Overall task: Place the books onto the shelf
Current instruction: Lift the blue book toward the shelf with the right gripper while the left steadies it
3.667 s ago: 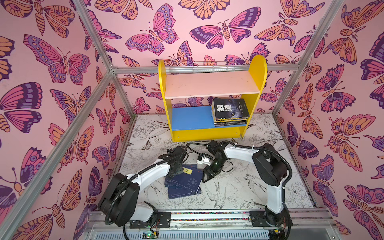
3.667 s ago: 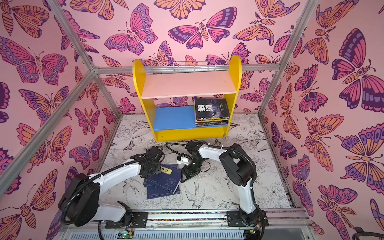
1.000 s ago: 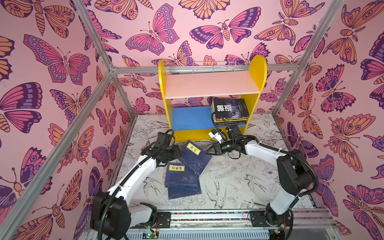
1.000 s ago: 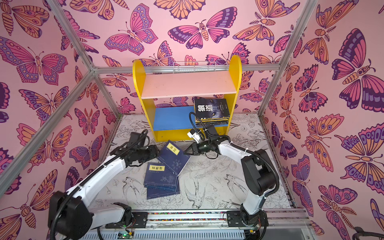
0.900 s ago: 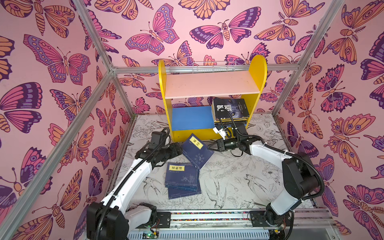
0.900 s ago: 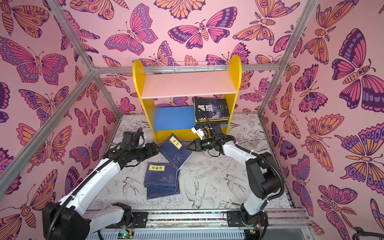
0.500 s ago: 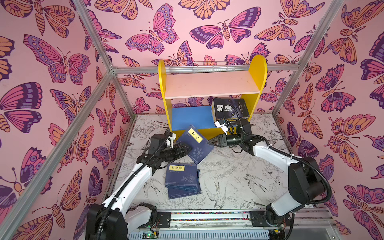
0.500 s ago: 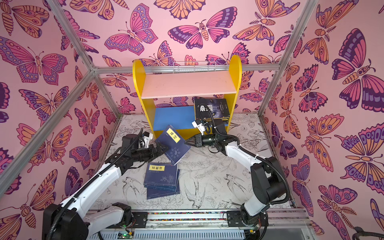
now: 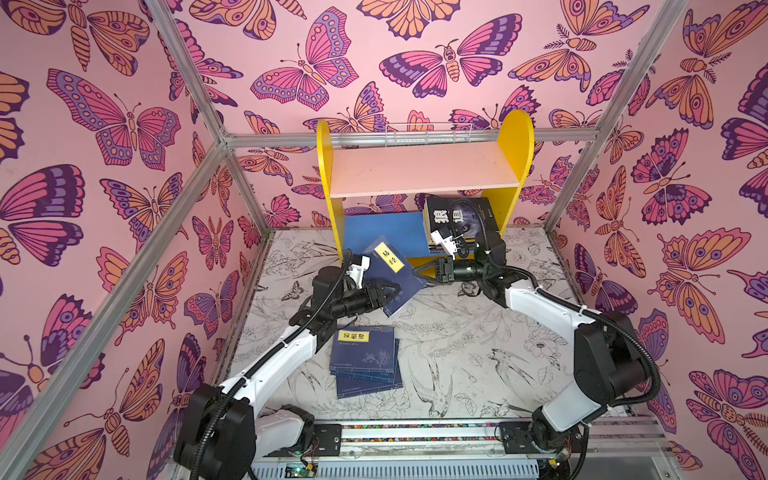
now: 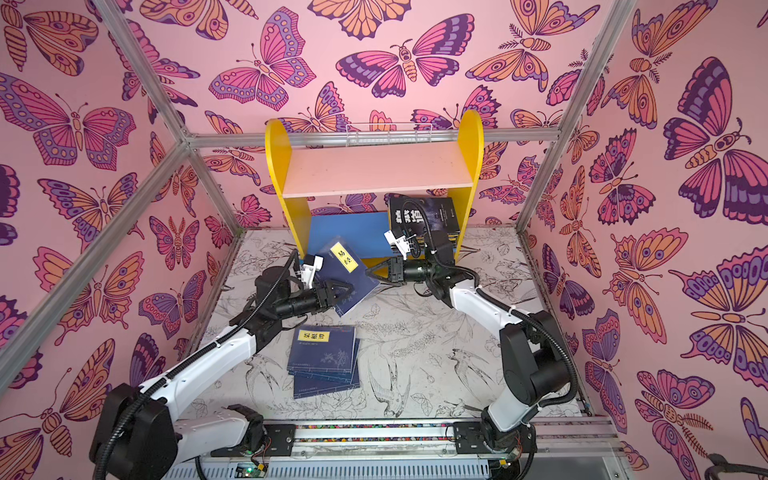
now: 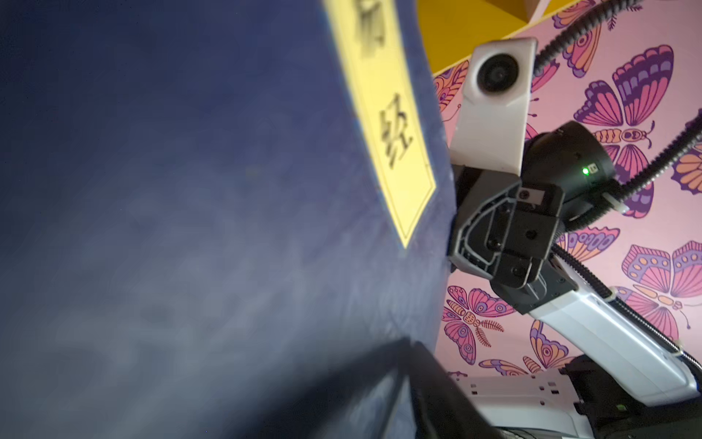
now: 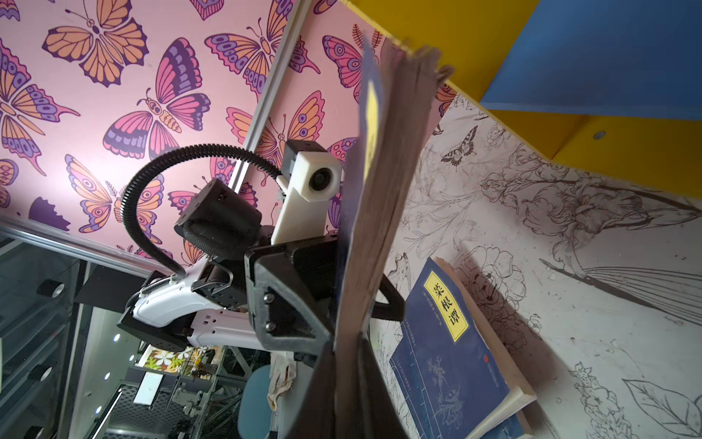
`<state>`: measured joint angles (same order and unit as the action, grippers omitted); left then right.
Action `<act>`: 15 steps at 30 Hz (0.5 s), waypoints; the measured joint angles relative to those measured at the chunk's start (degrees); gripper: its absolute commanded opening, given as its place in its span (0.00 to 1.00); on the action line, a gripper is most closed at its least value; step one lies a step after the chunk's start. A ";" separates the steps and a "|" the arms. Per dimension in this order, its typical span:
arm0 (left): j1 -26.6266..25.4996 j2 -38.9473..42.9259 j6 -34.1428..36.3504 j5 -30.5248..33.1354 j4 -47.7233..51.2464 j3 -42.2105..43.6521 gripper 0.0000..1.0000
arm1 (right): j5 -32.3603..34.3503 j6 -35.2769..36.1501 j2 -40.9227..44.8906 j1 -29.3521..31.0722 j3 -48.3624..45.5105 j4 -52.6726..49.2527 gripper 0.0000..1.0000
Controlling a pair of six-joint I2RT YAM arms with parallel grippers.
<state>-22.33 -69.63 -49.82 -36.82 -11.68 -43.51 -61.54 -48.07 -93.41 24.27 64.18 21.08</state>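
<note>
A navy book with a yellow label hangs tilted in the air just in front of the shelf. My left gripper is closing on its lower edge; the cover fills the left wrist view. My right gripper is shut on the opposite corner, a finger on each side of the page edge. More navy books lie stacked on the table. A dark pile of books rests on the blue lower board.
The pink upper board carries nothing. Butterfly-patterned walls and aluminium posts close in the table on three sides. The arms' base rail runs along the front edge.
The right gripper has carried the navy book up and back toward the shelf. The left gripper opened wide, followed it and is closing on the book's lower edge.
</note>
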 measured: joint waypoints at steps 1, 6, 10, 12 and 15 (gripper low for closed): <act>-0.11 0.15 -0.94 0.79 -1.53 0.00 0.00 | 0.96 -0.35 0.13 -0.22 -0.13 0.09 0.54; -0.20 1.09 -5.70 5.60 -8.55 0.39 0.00 | 5.03 -2.05 3.41 -1.33 -4.26 1.51 0.65; -0.15 1.09 -9.70 8.59 -13.79 0.44 0.00 | 6.62 -5.42 5.75 -1.33 -7.34 6.58 0.66; -0.15 1.07 -11.19 9.90 -15.85 0.50 0.00 | 7.17 -7.43 6.05 -0.98 -8.79 9.99 0.66; -0.15 0.85 -13.22 11.41 -18.80 0.66 0.00 | 8.00 -9.44 5.53 0.55 -9.16 12.76 0.66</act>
<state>-22.48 -68.77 -63.05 -25.41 -30.48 -42.85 -53.54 -57.52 -87.88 24.82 55.02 33.85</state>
